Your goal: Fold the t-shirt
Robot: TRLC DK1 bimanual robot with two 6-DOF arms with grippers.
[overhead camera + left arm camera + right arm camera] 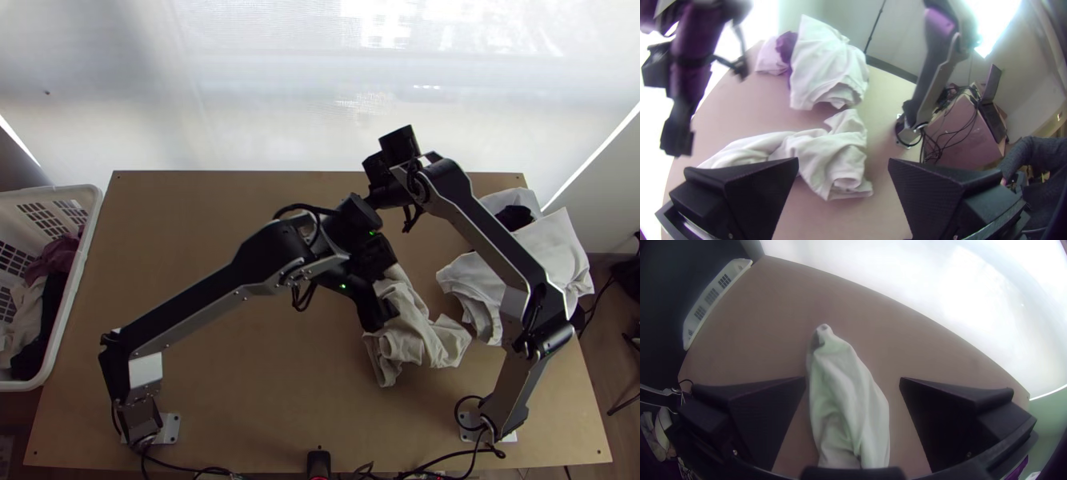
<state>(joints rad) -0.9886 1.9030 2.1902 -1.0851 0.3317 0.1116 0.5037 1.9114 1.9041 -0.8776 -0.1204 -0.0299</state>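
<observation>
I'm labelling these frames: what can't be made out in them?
T-shirt's tip: top view, behind left end effector.
Its other end: right wrist view, cut off at bottom edge.
Its collar: all views, lost in folds.
Basket's left side: top view, cut off by edge.
Part of white pile: top view, behind right arm.

No readable text or numbers.

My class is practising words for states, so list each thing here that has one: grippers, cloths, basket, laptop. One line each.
Left gripper: open, holding nothing.
Right gripper: open, holding nothing.
Pale cloth in mid-table: bunched, unfolded.
White cloth pile: heaped and rumpled, at the table's right side.
Laundry basket: open-topped, with clothes inside.
Laptop: lid raised.
</observation>
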